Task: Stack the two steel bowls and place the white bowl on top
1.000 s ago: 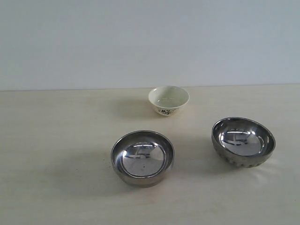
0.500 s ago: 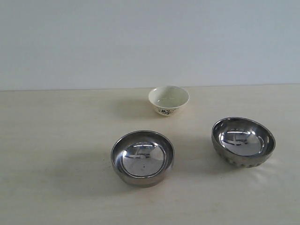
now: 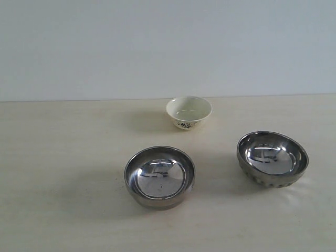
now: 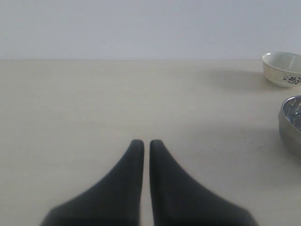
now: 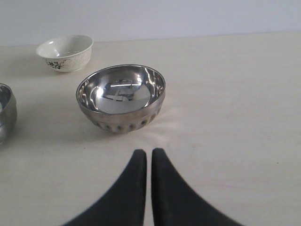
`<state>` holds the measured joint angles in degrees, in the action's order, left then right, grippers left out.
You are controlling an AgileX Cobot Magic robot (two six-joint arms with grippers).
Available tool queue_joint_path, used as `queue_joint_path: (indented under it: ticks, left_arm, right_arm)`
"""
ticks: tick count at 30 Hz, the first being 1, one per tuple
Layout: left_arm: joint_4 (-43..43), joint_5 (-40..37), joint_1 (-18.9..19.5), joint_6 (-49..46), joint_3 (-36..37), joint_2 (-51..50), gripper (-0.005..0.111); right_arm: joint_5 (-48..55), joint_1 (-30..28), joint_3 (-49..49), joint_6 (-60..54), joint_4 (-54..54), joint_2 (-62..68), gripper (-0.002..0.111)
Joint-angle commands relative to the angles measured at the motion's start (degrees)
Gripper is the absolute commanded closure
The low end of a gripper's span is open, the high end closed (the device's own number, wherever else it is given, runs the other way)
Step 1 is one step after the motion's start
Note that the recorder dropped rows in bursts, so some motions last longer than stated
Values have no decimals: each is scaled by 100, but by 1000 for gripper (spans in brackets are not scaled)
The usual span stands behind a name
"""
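nothing has moved since the earlier exterior pictures: all three bowls sit in the same places and no arm enters that view

landmark: ribbed steel bowl [image 3: 272, 159], upright on the table [image 3: 63, 147], mouth up, empty. plain steel bowl [image 3: 159, 177]: well apart from the ribbed steel bowl, on its left in the exterior view and slightly nearer the camera; upright, empty. white bowl [image 3: 189, 112]: well apart from the ribbed steel bowl, behind it and to its left, towards the wall; upright, empty. no bowl touches another; stacking is not yet begun

right gripper [image 5: 145, 153]: fingers closed to a thin slit, nothing between them. the ribbed steel bowl lies ahead of its fingertips and to the left, near, its centre off the finger line. left gripper [image 4: 142, 143]: fingers likewise closed to a thin slit, nothing held; straight ahead of it is bare table, and the ribbed steel bowl does not appear in its view

judgement: the right arm is the nearer one to the ribbed steel bowl, so the coming move likely turns on that leftward offset. the bowl is round and has no long axis; any point on the rim serves. the fingers must part before a rim grasp

limits of view: the plain steel bowl is cut off by the frame edge in both wrist views. with neither arm in the exterior view, gripper height above the table cannot be told from that view
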<state>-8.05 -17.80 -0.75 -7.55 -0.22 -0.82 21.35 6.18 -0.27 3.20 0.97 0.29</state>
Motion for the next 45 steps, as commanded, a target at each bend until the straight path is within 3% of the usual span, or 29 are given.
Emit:
queue_joint_path:
  ticks: [1, 4, 12, 20, 27, 34, 45]
  left_arm:
    - [-48, -4, 19, 53, 22, 42, 103]
    - [-48, -4, 19, 53, 22, 42, 103]
    - [-48, -4, 19, 53, 22, 42, 103]
    - [-48, -4, 19, 53, 22, 42, 103]
    - [-48, -4, 19, 53, 22, 42, 103]
    - [-48, -4, 19, 53, 22, 42, 103]
    - [-48, -4, 19, 53, 22, 42, 103]
  right_arm:
    - [-13, 11, 27, 1400, 847, -29, 108]
    - [34, 11, 27, 2441, 1698, -29, 108]
    - [-97, 11, 27, 2843, 1916, -29, 108]
    - [-1702, 11, 27, 3376, 2375, -29, 108]
    - [-2935, 11, 27, 3204, 2074, -29, 108]
    - [-2458, 11, -1399, 2915, 1337, 621, 108]
    - [-1113, 11, -3862, 903, 1329, 3742, 108]
